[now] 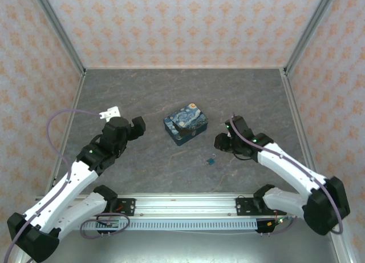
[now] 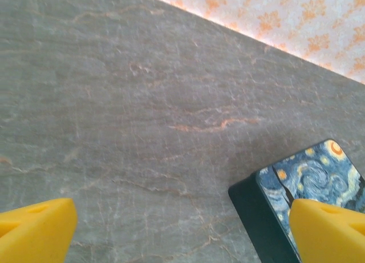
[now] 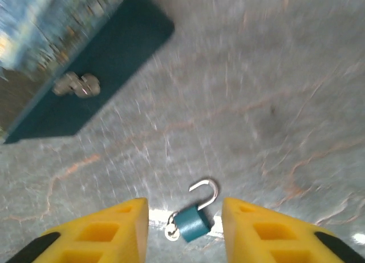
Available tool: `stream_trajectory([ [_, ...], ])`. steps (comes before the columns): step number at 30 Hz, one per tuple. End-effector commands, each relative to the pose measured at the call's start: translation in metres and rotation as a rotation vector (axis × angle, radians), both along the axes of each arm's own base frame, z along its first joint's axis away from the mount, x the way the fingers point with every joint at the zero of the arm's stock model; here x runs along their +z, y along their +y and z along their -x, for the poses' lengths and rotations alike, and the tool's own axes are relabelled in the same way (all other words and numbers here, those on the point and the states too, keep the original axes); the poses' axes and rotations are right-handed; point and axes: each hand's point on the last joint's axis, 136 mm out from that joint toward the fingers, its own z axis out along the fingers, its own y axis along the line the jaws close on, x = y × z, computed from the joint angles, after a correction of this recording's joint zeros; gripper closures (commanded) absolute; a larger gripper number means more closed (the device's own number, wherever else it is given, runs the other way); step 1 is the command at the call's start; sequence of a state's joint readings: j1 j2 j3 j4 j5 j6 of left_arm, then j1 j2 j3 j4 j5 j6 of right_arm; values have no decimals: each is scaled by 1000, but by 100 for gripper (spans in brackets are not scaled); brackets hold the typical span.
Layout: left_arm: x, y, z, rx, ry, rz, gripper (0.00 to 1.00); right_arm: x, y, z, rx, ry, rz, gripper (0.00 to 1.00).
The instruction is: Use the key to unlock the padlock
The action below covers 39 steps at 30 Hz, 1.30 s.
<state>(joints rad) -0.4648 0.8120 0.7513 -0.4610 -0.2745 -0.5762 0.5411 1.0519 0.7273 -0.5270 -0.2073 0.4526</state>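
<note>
Right pincer (image 3: 183, 209) is open — its two yellow fingers (image 3: 114, 231) stand apart and hold nothing. Between them, on the grey counter (image 3: 274, 103), lies the little blue padlock (image 3: 191, 224). It does not touch either finger. Its silver loop is swung open, with one end free. A tiny silver bit sticks to the other end of the padlock; it is too small to tell what it is. From above, the padlock sits just in front of the dark blue box (image 1: 186, 123) with the swirly painting, on the side nearer the arms. The right pincer hangs close by it. The box has a small silver clasp (image 3: 77, 85) on its side. Left pincer (image 2: 182, 229) is open wide too — nothing is between its fingers. It hangs over the bare counter to the left of the box, and one corner of the box peeks in beside its right finger.
</note>
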Motion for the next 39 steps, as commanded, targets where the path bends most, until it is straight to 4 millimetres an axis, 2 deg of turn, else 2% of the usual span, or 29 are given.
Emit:
stream_trajectory([
  [1, 29, 24, -1, 79, -80, -126, 4, 32, -36, -16, -69, -179, 135, 58],
  [6, 69, 34, -11, 104, -214, -258, 3, 75, -75, -33, -135, -394, 242, 40],
  [8, 78, 37, -14, 117, -247, -300, 2, 86, -86, -37, -151, -461, 287, 31],
  [12, 80, 45, -17, 142, -255, -359, 0, 94, -111, -45, -233, -551, 367, 14],
  [15, 63, 45, -26, 125, -242, -381, 0, 88, -132, -52, -330, -615, 407, 0],
  [23, 4, 58, -36, 162, -169, -462, 0, 50, -164, -66, -441, -692, 402, 1],
  [26, -17, 69, -37, 212, -139, -446, 0, 30, -169, -73, -455, -665, 381, 1],
  [30, -41, 72, -44, 198, -99, -444, 0, 8, -170, -82, -453, -662, 372, 1],
  [34, -47, 68, -56, 171, -69, -478, 0, 7, -166, -94, -421, -717, 351, 1],
  [36, -47, 67, -61, 162, -78, -498, 0, 12, -162, -103, -404, -753, 339, 1],
  [37, -49, 67, -64, 157, -79, -508, 0, 4, -160, -108, -371, -725, 362, 1],
  [39, -56, 67, -68, 149, -72, -531, 0, 2, -159, -115, -337, -722, 389, 1],
])
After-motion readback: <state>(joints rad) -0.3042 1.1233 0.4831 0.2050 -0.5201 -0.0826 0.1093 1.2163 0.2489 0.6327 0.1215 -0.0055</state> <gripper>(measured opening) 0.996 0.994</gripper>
